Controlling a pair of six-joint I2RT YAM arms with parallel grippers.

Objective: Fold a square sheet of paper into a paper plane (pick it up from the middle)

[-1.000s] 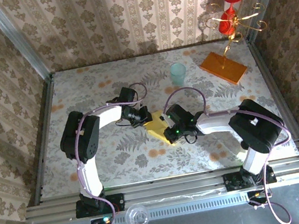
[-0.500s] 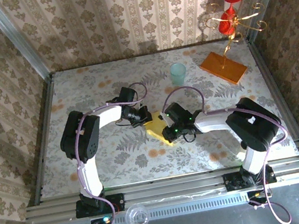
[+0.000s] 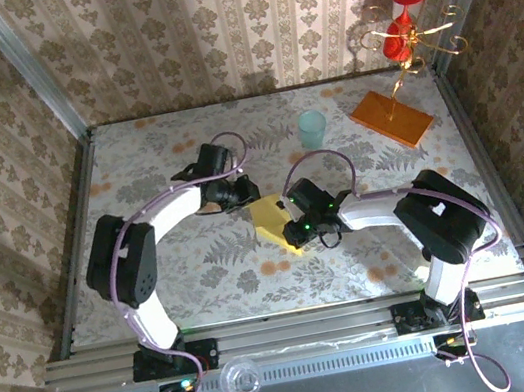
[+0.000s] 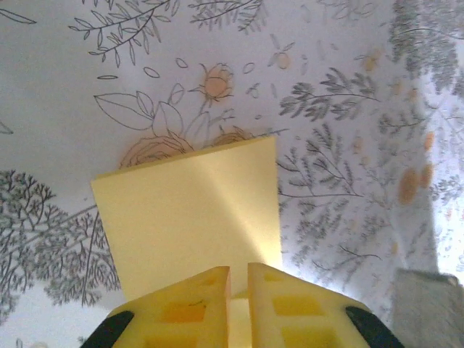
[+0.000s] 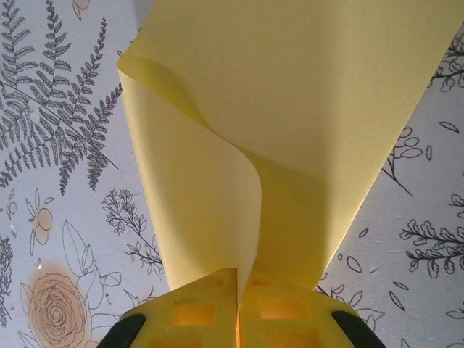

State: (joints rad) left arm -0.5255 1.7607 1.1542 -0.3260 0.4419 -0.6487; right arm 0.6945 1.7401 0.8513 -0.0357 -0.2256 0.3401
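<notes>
right claw [image 5: 237,274] clamped on yellow sheet [image 5: 290,109], left claw [image 4: 239,272] barely apart, teal cup [image 3: 312,130] upright

sheet of paper [image 5: 304,109]: cropped by the top edge of my right wrist view; near end hidden between the right gripper [image 5: 237,284] fingers
left gripper [image 4: 239,281]: 2 fingers cropped at the bottom edge; I can't tell if they pinch the sheet
grey patch [image 4: 424,304]: blurred, I can't identify it

Thin yellow sheet of paper [image 3: 270,221], folded over, one flap curling.
</notes>
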